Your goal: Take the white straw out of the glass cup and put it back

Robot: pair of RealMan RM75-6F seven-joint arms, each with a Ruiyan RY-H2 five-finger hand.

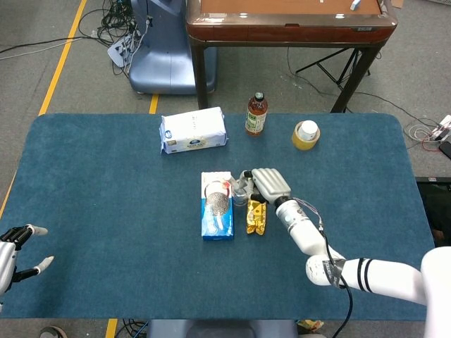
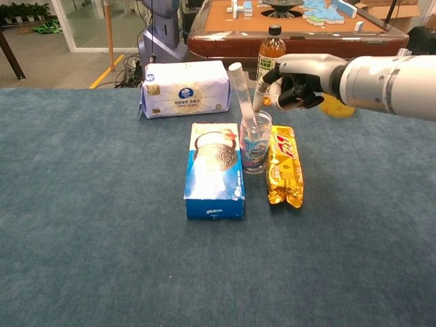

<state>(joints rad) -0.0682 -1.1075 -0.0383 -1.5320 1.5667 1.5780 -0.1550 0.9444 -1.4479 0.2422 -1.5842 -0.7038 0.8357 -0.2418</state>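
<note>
White straw (image 2: 242,95) standing tilted in the glass cup (image 2: 255,143), its lower end inside the cup and its upper end leaning toward the left of the chest view, above the rim. Right hand (image 2: 294,80) just above and to the right of the cup, fingers curled inward; the fingertips (image 2: 262,87) lie close to the straw, but whether they touch or pinch it cannot be told from either view. In the head view the right hand (image 1: 270,184) covers only the right edge of the cup (image 1: 241,191). Left hand (image 1: 15,251) at the near left edge of the table (image 1: 106,183), well apart from everything else, fingers spread and holding nothing.

Cup standing upright between a blue cookie box (image 2: 215,170) on its left and a gold snack packet (image 2: 285,167) on its right, both lying flat and just beside it. Behind them, toward the far edge of the blue-covered table: a white pack of tissues (image 2: 184,88), a brown drink bottle (image 2: 272,53) standing upright, and a yellow roll of tape (image 1: 306,134) to the right of the bottle. A dark wooden table (image 1: 289,21) stands on the floor beyond.
</note>
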